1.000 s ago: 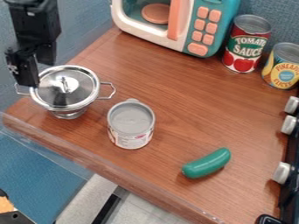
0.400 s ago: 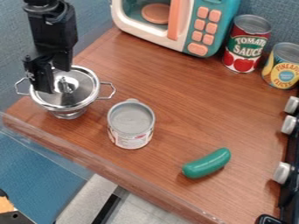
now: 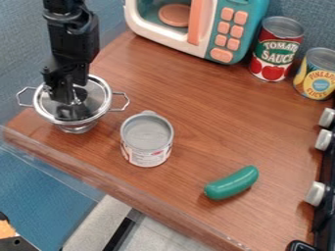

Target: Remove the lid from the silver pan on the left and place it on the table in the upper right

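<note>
The silver pan (image 3: 78, 128) is seen standing near the left corner of the brown wooden table (image 3: 196, 108), with its two wire handles held out to either side. Its lid (image 3: 99, 97) is seated on top, so the rim is covered, and a small knob (image 3: 77, 100) is borne at the lid's centre. Directly over the pan, the black gripper (image 3: 73, 94) is hung downward from the upper left of the view, its tips placed at the lid's middle beside the knob. The pincer is released, its two fingers held apart and nothing clasped between them; whether the lid is touched by them cannot be told. Just to the right of the pan and slightly nearer the camera, a can with a grey top (image 3: 147, 133) is stood upright, apart from the pan's handle. Farther to the right of the pan and nearer the camera, a curved green toy vegetable (image 3: 231, 183) is laid on its side. Beyond the pan, up and to the right, a teal and white toy microwave (image 3: 212, 37) with a pink handle and pink buttons is set. Well apart from the pan, on the upper right, a red can (image 3: 276, 51) and a yellow can (image 3: 317, 76) are stood upright near each other. Silver dials (image 3: 316, 193) are ranged far to the pan's right, along the table's side.
</note>
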### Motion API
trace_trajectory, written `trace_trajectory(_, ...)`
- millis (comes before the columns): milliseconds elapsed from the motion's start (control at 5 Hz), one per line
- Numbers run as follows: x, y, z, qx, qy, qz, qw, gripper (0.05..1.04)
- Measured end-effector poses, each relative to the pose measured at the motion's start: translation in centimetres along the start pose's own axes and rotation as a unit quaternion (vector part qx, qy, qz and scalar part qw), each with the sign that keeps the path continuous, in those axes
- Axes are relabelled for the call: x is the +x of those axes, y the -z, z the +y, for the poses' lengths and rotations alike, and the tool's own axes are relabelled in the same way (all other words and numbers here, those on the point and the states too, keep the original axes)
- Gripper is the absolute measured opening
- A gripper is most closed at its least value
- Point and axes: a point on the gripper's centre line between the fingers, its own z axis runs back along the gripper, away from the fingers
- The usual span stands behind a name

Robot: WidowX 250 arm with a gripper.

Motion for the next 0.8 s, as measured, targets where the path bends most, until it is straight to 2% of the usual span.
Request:
trace_trajectory(200,-0.06,-0.04,0.00,0.001,-0.007,0.002,1.0000,0.318)
trace_trajectory(400,0.02,0.00,-0.02,-0.001,-0.005,-0.001,1.0000,0.130)
trace_trajectory(600,-0.08,-0.04,-0.04,-0.001,-0.005,0.003,1.0000,0.057)
trace_trajectory(800,0.01,0.00,-0.22,-0.007,-0.008,0.000,0.9999,0.052)
